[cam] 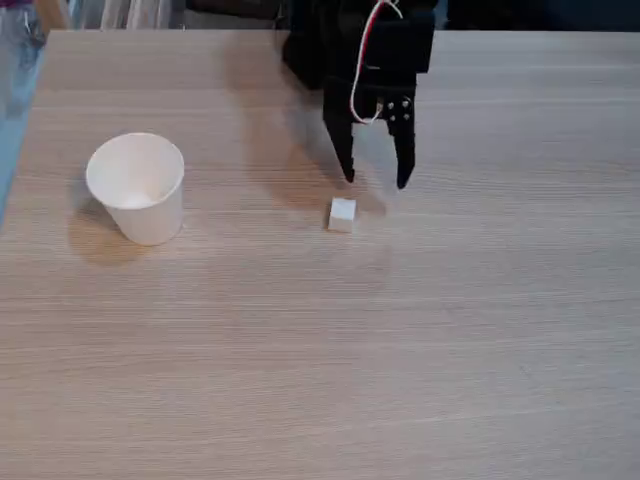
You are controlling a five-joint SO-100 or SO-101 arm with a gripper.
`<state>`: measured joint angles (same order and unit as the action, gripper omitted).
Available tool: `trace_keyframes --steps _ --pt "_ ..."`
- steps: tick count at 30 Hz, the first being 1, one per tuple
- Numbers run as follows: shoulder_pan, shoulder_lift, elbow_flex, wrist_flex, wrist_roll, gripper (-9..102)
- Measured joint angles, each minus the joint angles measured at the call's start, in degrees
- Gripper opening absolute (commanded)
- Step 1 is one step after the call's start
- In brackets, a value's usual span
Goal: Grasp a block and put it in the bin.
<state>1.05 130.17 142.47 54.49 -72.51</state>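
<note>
Wooden table (450,350), block (342,214) below parted fingers (376,182)

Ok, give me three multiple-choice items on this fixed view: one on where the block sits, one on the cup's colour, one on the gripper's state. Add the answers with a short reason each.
1. Where is the block relative to the cup?
A. Inside the cup
B. On the table, to the cup's right in the fixed view
C. Stacked on the cup's rim

2. What colour is the cup?
A. White
B. Red
C. Black

3. What state is the gripper in?
A. Shut on the block
B. Shut on the cup
C. Open, holding nothing

Answers:
1. B, the block lies on the bare wooden table, well apart from the cup.
2. A, the cup is white inside and out.
3. C, its two dark fingers stand apart, with the block just in front of the tips, ungripped.
</note>
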Motion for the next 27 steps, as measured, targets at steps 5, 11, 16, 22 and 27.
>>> trace_keyframes --steps 5,11,16,22,27 --pt "1.2 -3.3 -1.8 0.1 0.6 28" --pt "3.6 -4.8 -2.5 0.7 2.0 28" --pt "5.4 -6.9 -3.3 1.0 2.0 29" --pt "5.2 -9.2 -4.3 -0.9 0.9 29" --pt "5.2 -11.9 -6.4 -1.8 0.9 29"
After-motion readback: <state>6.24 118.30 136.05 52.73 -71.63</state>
